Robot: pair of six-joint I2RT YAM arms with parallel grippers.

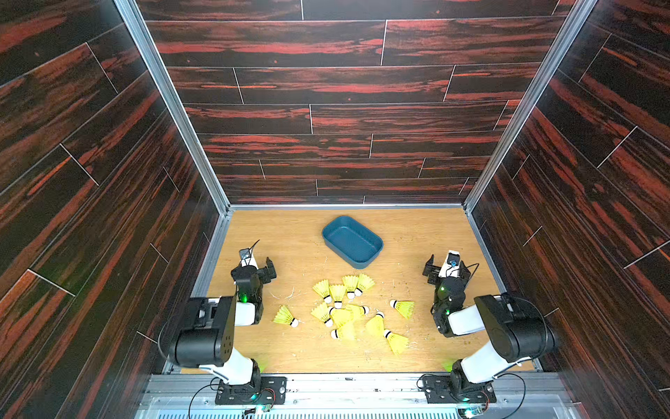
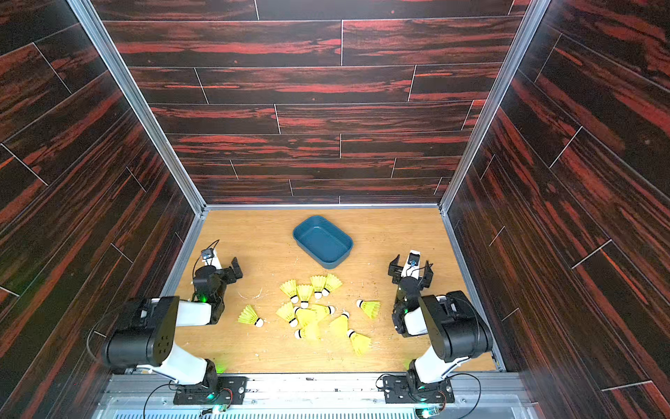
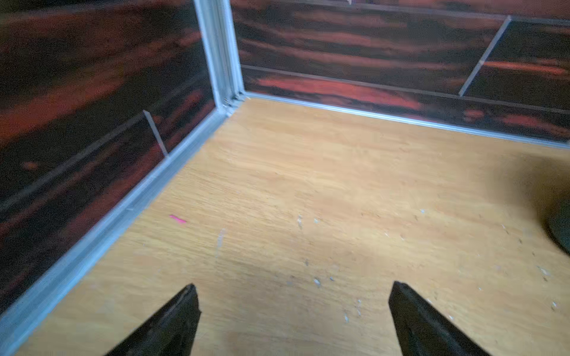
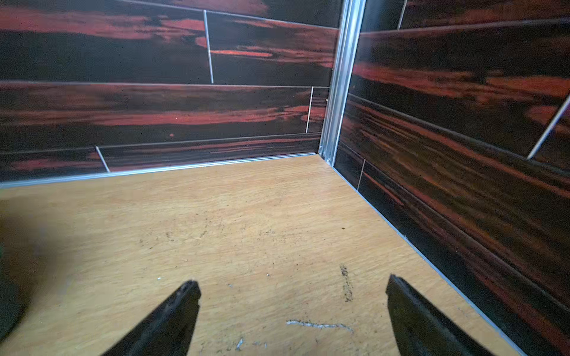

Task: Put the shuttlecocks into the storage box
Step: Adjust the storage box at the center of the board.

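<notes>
Several neon yellow-green shuttlecocks (image 1: 342,308) (image 2: 311,308) lie in a loose heap on the wooden table, at the middle front. One shuttlecock (image 1: 286,317) lies apart on the left and another (image 1: 403,307) on the right. The teal-blue storage box (image 1: 352,241) (image 2: 322,241) stands empty behind the heap. My left gripper (image 1: 259,264) (image 2: 224,267) (image 3: 293,285) is open, left of the heap, over bare wood. My right gripper (image 1: 447,268) (image 2: 412,266) (image 4: 291,280) is open, right of the heap, with nothing between its fingers. Neither wrist view shows a shuttlecock.
Dark red wood-patterned walls (image 1: 344,119) with aluminium corner posts (image 3: 220,55) (image 4: 340,80) enclose the table on three sides. Both arm bases sit on the metal rail (image 1: 348,390) at the front. Small white feather scraps (image 1: 286,295) litter the wood.
</notes>
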